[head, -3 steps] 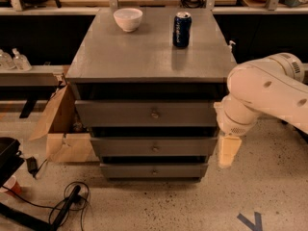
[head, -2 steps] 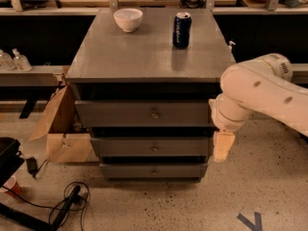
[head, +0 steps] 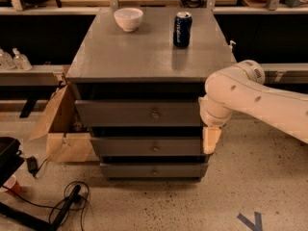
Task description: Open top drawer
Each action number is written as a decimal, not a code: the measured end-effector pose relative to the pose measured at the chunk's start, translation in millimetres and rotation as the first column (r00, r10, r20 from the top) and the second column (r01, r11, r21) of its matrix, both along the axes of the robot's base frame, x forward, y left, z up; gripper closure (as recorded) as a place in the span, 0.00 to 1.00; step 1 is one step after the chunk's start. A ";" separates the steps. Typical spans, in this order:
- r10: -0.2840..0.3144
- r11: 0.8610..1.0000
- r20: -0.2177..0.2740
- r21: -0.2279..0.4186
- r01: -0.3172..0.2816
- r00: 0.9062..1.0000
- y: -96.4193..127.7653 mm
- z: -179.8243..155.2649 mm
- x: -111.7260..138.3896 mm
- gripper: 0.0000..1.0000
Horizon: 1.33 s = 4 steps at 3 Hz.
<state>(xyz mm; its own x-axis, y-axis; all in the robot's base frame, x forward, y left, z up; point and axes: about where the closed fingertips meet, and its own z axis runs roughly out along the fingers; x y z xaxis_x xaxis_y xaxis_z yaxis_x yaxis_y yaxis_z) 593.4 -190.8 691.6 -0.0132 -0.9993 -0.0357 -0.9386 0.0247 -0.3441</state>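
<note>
The top drawer [head: 120, 113] is the widest and tallest of three grey fronts in the cabinet, and it sits closed under the cabinet top. Its small round brass knob [head: 155, 114] is at the centre of the front. My gripper [head: 211, 140] hangs pointing down from the white arm [head: 240, 93]. It is in front of the cabinet's right edge, level with the middle drawer [head: 125, 147]. It is to the right of and below the top drawer's knob, and apart from it. The bottom drawer [head: 130, 170] is closed too.
A white bowl [head: 128, 19] and a dark blue can [head: 182, 29] stand on the grey cabinet top [head: 134, 52]. An open cardboard box [head: 60, 124] sits left of the cabinet. Cables and a black stand [head: 57, 211] lie on the floor at the lower left. Shelving runs behind.
The arm and gripper have moved left, closer to the cabinet's right edge. The drawers have not moved.
</note>
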 end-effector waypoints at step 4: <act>-0.064 0.998 -0.014 0.004 0.064 0.998 -2.5 -26.8 73.5 0.18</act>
